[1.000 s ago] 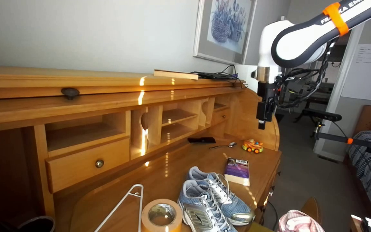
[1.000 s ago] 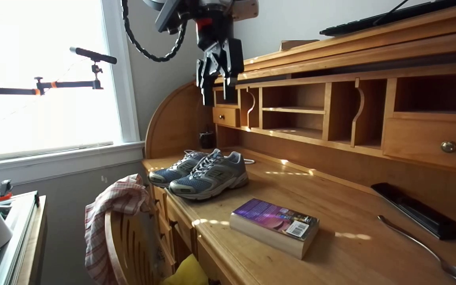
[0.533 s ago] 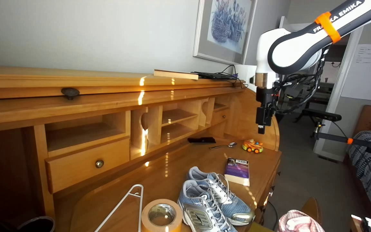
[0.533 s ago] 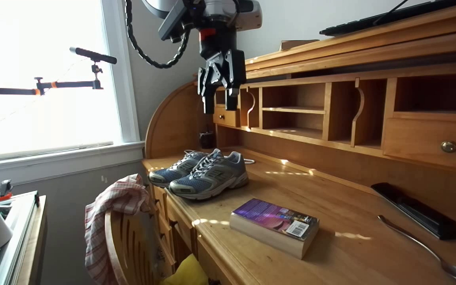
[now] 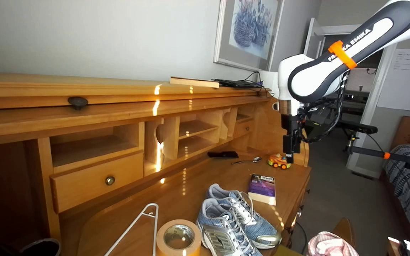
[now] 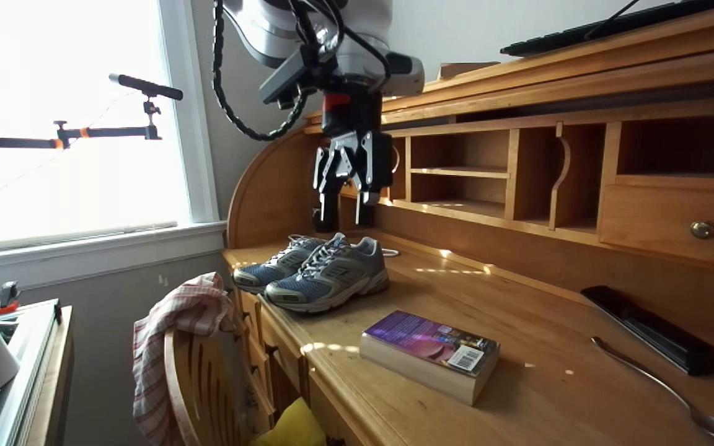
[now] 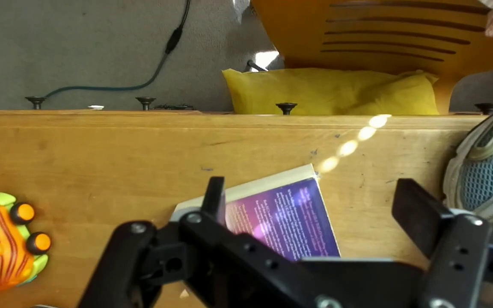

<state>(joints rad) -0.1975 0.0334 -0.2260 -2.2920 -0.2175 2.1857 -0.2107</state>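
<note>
While claw [image 6: 345, 217] gapes, book [image 6: 430, 353] below, shoes [image 6: 320, 277] nearby

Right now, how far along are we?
Done: the gripper is open and above the desk. In hand: nothing; the jaws stand apart with no object between them. Left: likely any grasp or lift, since the purple book lies flat on the desk, untouched.

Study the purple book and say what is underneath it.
The purple book lies flat on the wooden desktop, whose surface shows around its edges. The patch directly beneath is covered, so marks or anything thin there cannot be seen.
</note>
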